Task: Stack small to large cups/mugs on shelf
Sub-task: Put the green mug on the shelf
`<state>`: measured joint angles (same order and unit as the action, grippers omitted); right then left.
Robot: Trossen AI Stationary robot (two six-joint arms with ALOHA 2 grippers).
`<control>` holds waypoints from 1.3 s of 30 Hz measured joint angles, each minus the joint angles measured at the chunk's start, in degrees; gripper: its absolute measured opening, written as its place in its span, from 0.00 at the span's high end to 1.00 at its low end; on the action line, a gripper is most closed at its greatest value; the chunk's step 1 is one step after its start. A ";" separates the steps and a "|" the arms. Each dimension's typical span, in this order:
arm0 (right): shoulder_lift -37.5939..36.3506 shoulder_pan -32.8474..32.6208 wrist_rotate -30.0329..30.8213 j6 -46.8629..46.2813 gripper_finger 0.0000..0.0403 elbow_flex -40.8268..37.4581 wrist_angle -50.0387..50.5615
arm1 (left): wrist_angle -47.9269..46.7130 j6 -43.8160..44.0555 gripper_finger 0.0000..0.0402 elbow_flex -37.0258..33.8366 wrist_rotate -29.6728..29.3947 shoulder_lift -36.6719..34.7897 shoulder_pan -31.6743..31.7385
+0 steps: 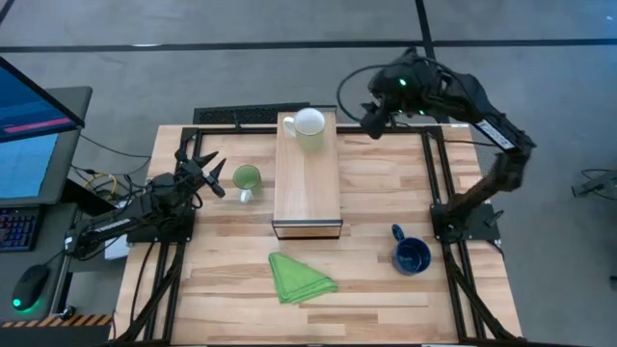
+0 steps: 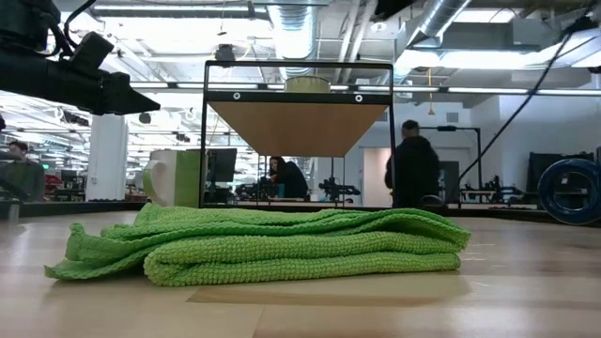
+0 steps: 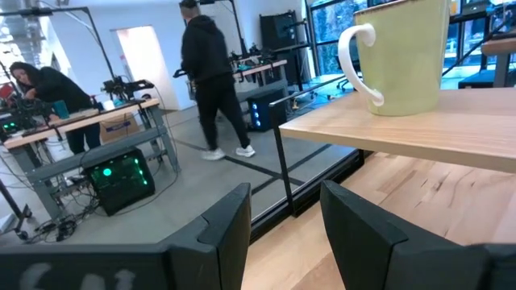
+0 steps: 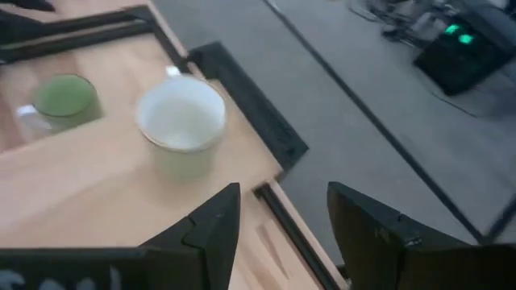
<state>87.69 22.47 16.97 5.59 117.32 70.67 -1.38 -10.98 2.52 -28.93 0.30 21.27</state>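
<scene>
The shelf (image 1: 308, 178) lies lengthwise in the upper middle of the high view, its far end close to the worktop's (image 1: 386, 193) back edge and its dark open front end facing the lower part of the frame. On its far end stands the small pale green mug (image 1: 308, 128), alone; the rest of the shelf top is bare wood. Just left of the shelf, on the worktop, stands the light green mug (image 1: 246, 178), its white handle toward the bottom of the frame. The dark blue mug (image 1: 412, 254) sits well apart at the lower right, near the right arm's base, with clear wood around it. The folded green cloth (image 1: 300, 278) lies below the shelf's open end.

The left pincer (image 1: 205, 175) hangs at the left edge of the worktop, just beside the light green mug, fingers parted and empty. The right pincer (image 1: 374, 120) hovers past the worktop's back edge at the upper right of the shelf, also parted and empty.

The right wrist view shows the pale green mug's hollow inside (image 4: 181, 125) and how close it stands to the shelf's end edge. The low view is mostly filled by the cloth (image 2: 272, 244); behind it the shelf's open end (image 2: 299, 127) is seen from the front. The left wrist view shows a person (image 3: 208, 72) walking in the room beyond.
</scene>
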 joint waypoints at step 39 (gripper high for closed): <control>-53.67 7.90 -7.94 4.36 0.48 -93.23 -77.61 | 0.24 4.53 0.64 -0.05 0.80 -0.02 -0.09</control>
<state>34.02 30.37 9.03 9.95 24.10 -6.94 -1.14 -6.45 2.47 -28.13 0.28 21.17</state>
